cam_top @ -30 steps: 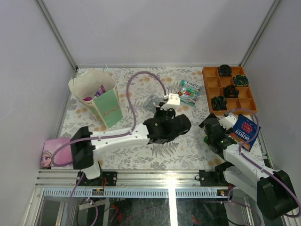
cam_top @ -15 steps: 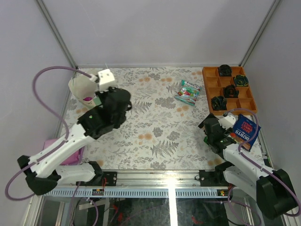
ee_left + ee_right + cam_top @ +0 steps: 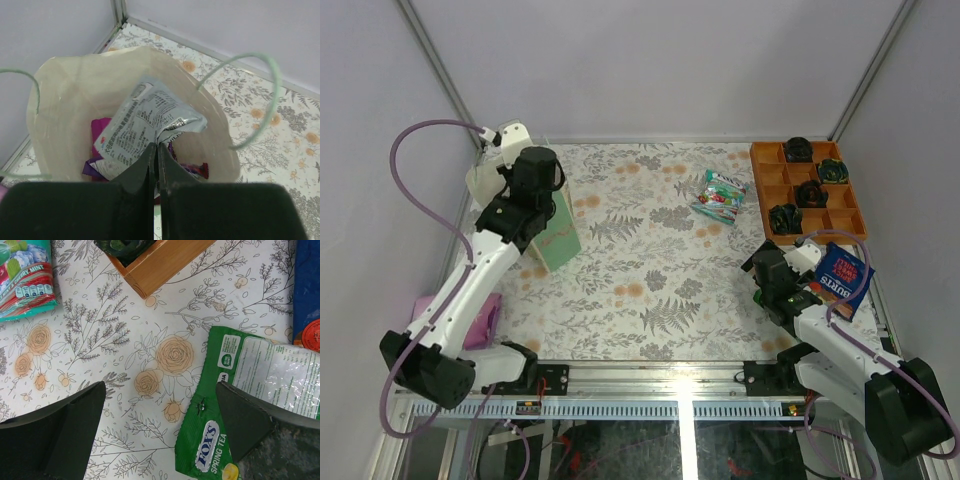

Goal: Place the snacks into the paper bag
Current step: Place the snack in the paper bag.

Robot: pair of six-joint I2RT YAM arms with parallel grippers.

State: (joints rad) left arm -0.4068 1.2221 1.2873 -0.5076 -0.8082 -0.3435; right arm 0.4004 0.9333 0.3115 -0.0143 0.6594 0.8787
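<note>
Looking down on the floral counter (image 3: 650,270), with items listed from largest to smallest.

The paper bag (image 3: 75,90) stands upright at the counter's far-left corner, its mouth open and its string handles arching above the rim. The orange tray (image 3: 847,215) lies at the far-right corner, with dark round objects (image 3: 785,217) in several of its compartments.

My left end effector (image 3: 155,150) hangs over the bag's mouth. Its fingers are pressed together on the lower edge of the silver wrapper (image 3: 145,125), which sits inside the bag above the magenta bag (image 3: 102,127).

My right end effector (image 3: 160,425) is low over the counter near the right edge. Its fingers are spread wide and grip nothing.

A flat pink item (image 3: 480,325) lies at the left edge, toward the near-left corner. The blue BURTS crisp bag (image 3: 842,275) lies by the right edge, just beside my right arm.

The green FOX'S packet (image 3: 250,385) lies flat on the counter. One corner reaches into the gap between my right fingers, and part of it is hidden behind one of them in the wrist view.

The green-red sweets bag (image 3: 722,195) lies flat toward the far edge, just left of the tray and apart from it.
</note>
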